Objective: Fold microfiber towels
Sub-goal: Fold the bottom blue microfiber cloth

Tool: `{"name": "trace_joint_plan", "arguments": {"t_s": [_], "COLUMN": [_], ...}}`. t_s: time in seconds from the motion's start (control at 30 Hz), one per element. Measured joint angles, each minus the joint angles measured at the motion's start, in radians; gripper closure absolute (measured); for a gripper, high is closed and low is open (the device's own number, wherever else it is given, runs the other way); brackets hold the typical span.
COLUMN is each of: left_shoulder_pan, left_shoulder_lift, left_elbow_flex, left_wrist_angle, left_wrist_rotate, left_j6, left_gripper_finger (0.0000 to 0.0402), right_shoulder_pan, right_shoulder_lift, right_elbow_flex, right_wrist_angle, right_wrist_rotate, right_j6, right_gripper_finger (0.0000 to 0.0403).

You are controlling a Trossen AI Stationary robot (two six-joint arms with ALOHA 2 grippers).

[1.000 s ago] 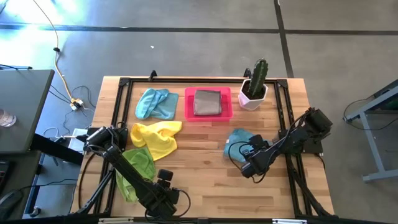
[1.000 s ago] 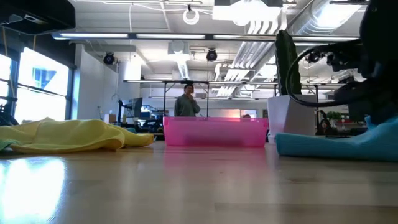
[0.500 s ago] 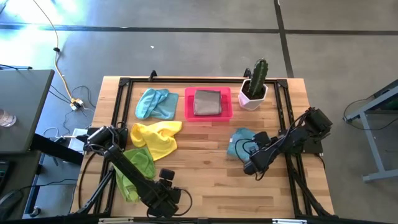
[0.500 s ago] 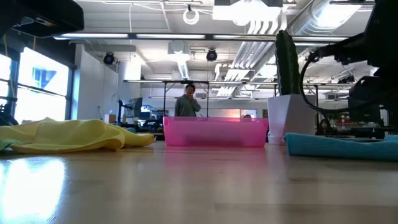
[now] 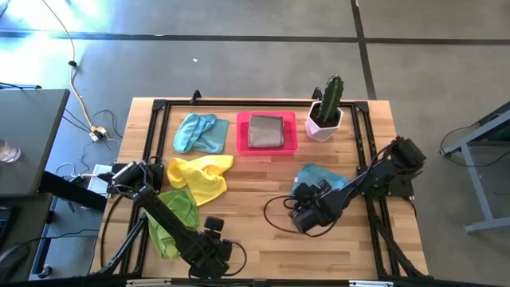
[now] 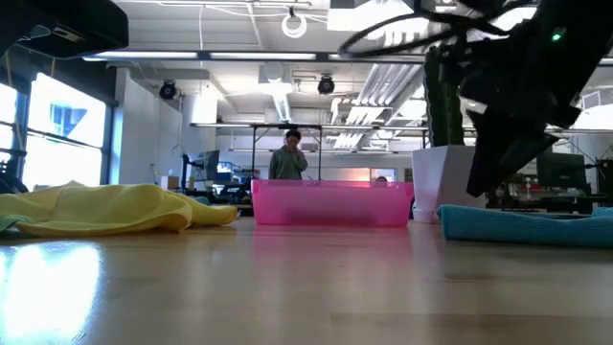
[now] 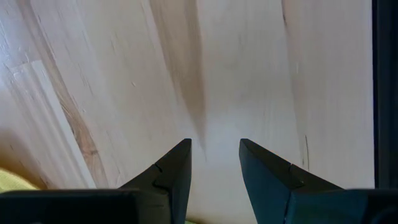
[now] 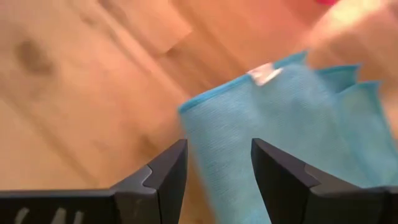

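Four cloths show on the wooden table [image 5: 255, 231], and a fifth lies inside the pink tray [image 5: 268, 148]: the grey towel [image 5: 265, 131], folded flat. One light blue towel [image 5: 200, 132] lies crumpled just left of the tray. The yellow towel [image 5: 199, 175] is bunched below it, touching the lime green towel [image 5: 177, 215], which sits partly under the left arm. A second light blue towel [image 5: 320, 176] lies flat on the right half of the table, below the potted cactus [image 5: 327, 108].

The right gripper [image 5: 301, 217] is near the table's middle, just beside that blue towel's lower left corner. Its fingers [image 8: 163, 177] stand apart with nothing between them; the right wrist view shows the towel's edge and a small white tag just ahead of them.

The left gripper [image 7: 214, 163] waits at the table's front edge, pointing at bare wood, its fingers slightly parted and holding nothing.

In the low view, a person [image 6: 289, 158] stands far behind the tray.
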Motion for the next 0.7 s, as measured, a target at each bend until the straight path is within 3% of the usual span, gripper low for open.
{"name": "trace_joint_plan", "arguments": {"t_s": [0.43,0.7], "left_shoulder_pan": [-0.003,-0.002], "left_shoulder_lift": [0.0,0.0], "left_elbow_flex": [0.0,0.0], "left_wrist_angle": [0.014,0.015], "left_wrist_rotate": [0.025,0.025], "left_j6": [0.0,0.0], "left_gripper_finger": [0.0275,0.0275], "right_shoulder_pan": [-0.065,-0.096], "right_shoulder_lift": [0.045,0.045], "right_elbow_flex": [0.0,0.0], "right_wrist_angle": [0.053,0.044], "right_wrist_rotate": [-0.153,-0.147], "right_j6": [-0.115,-0.196], "right_gripper_finger": [0.0227,0.0221]}}
